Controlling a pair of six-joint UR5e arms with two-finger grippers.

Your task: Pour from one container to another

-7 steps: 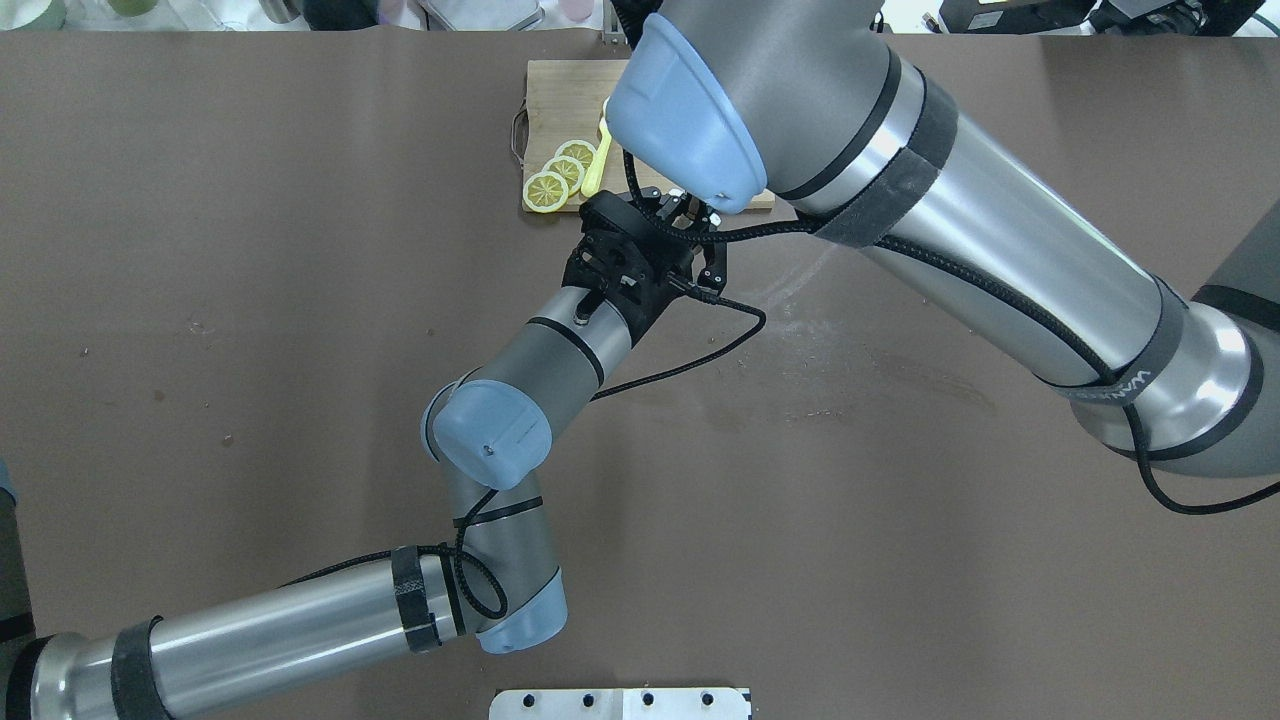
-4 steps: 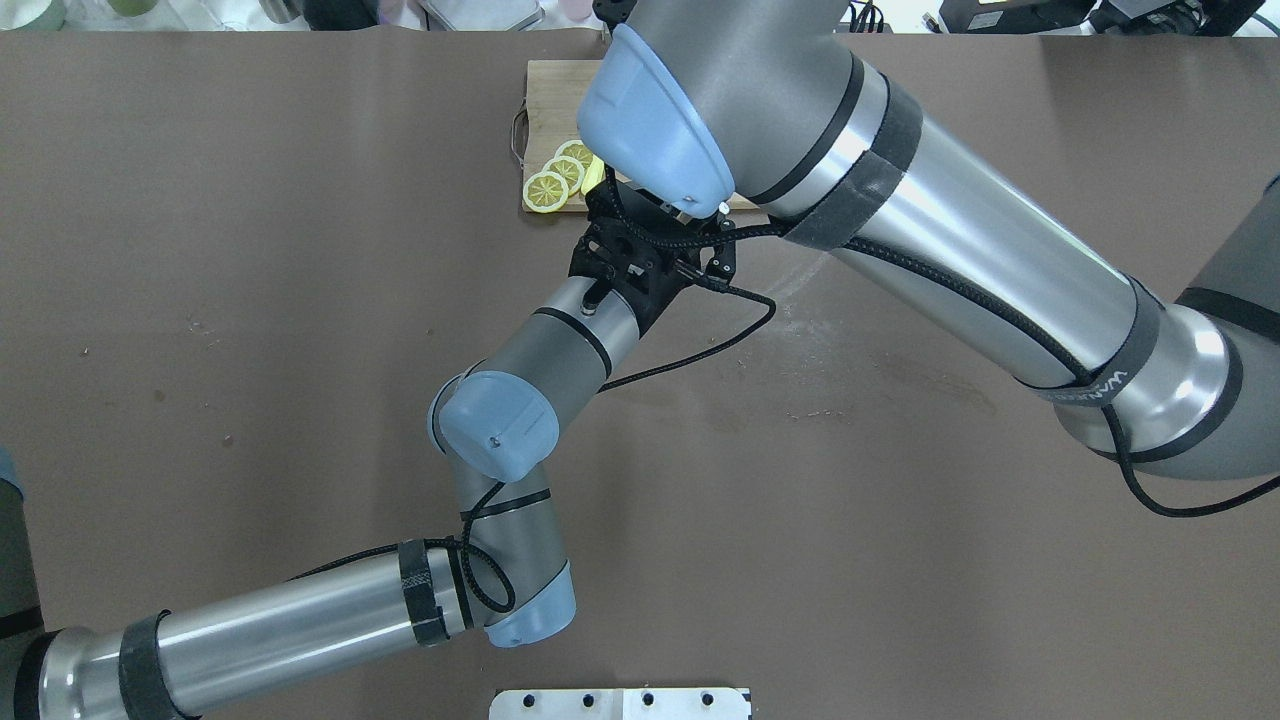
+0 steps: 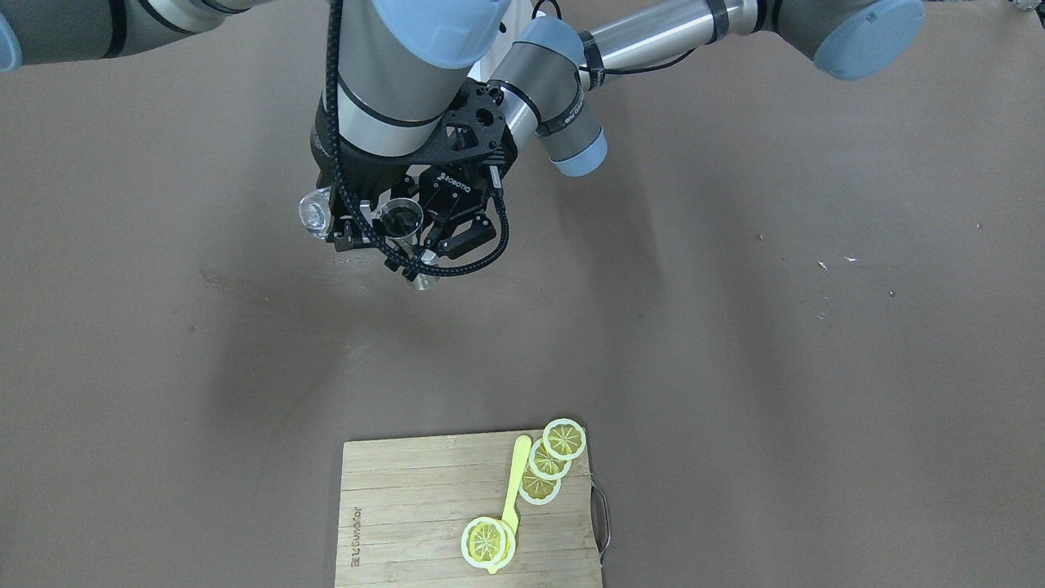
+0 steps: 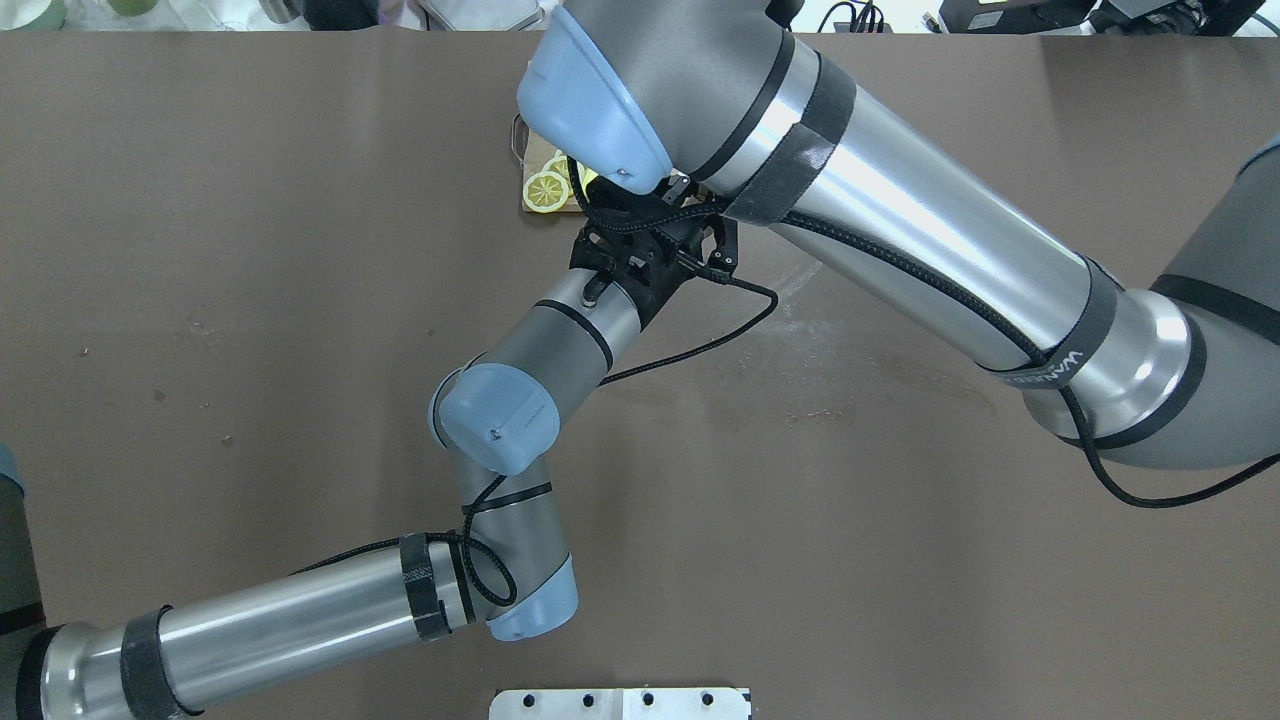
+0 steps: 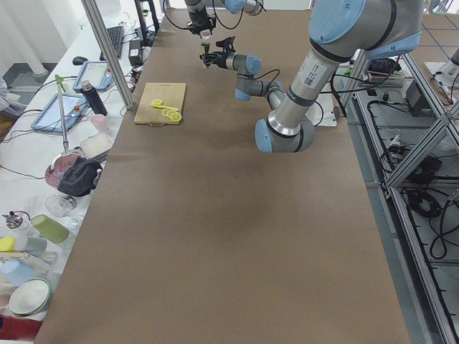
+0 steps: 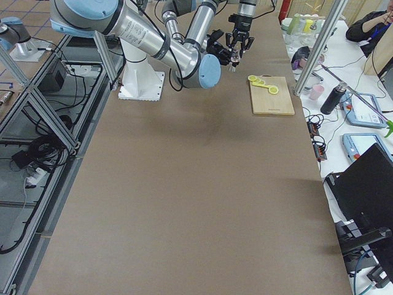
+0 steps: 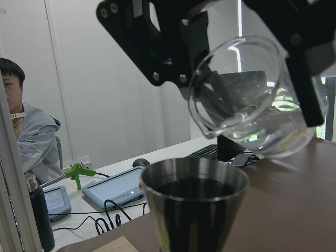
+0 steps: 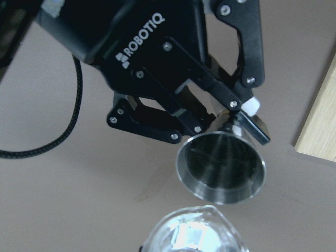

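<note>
Tilting stage, no stream visible: right gripper (image 7: 239,68) clamps the glass cup (image 7: 247,105), tipped just above the jigger (image 7: 195,205) pinched at its waist by left gripper (image 8: 233,119) (liquid pooled in cup). Pour itself left to do.

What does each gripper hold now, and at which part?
The left gripper holds the steel jigger at its narrow waist. The right gripper holds the glass cup by its side walls, tipped over the jigger.

Right arm (image 4: 900,230) overhangs left gripper (image 3: 411,247); bare table (image 3: 735,327) separates both from cutting board (image 3: 392,506).
</note>
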